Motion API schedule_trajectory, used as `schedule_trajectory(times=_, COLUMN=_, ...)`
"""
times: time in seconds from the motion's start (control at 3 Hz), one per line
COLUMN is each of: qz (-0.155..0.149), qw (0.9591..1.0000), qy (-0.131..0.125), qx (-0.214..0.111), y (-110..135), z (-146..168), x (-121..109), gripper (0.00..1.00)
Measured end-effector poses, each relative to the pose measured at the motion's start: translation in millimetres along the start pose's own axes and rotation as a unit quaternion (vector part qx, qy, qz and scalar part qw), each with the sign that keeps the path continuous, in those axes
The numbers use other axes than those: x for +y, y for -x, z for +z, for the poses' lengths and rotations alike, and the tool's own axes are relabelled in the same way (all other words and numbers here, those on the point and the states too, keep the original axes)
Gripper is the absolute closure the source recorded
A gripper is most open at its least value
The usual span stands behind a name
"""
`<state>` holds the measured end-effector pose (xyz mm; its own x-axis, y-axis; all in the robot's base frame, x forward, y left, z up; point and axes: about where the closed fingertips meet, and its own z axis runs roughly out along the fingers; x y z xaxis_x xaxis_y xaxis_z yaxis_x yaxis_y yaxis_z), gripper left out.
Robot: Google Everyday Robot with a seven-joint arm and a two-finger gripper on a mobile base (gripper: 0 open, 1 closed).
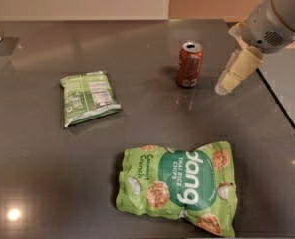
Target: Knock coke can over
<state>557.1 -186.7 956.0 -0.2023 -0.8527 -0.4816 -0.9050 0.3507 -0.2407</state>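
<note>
1 upright can point(190, 63) stands upper centre, untouched, gripper point(224, 86) hovering just right of it, holding nothing, fully open: approach step, likely needing a leftward sideways push next.

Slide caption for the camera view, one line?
Gripper hangs beside the upright coke can on a dark table, near a small green bag and a Dang chips bag.

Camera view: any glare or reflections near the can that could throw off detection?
Camera view: one bright glare spot on the table at its near-left corner, far from the can; the glossy top shows a faint reflection just in front of the can; a pale sheen runs across the far edge; the gripper hangs to the can's right, apart from it, evenly lit.
</note>
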Motion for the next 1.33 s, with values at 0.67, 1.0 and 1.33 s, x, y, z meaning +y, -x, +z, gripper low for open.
schedule_trajectory(times=0.67, qz=0.035, qw=0.9987, qy=-0.026, qx=-0.027, y=12, z=69, x=-65, gripper=0.0)
schedule_trajectory(times=1.0, qz=0.056, qw=0.9972, qy=-0.031, qx=-0.038, y=8, z=92, x=-93, gripper=0.0)
schedule_trajectory(times=1.33, qz=0.077, qw=0.9954, qy=-0.028, qx=-0.051, y=6, z=106, x=-110, gripper=0.0)
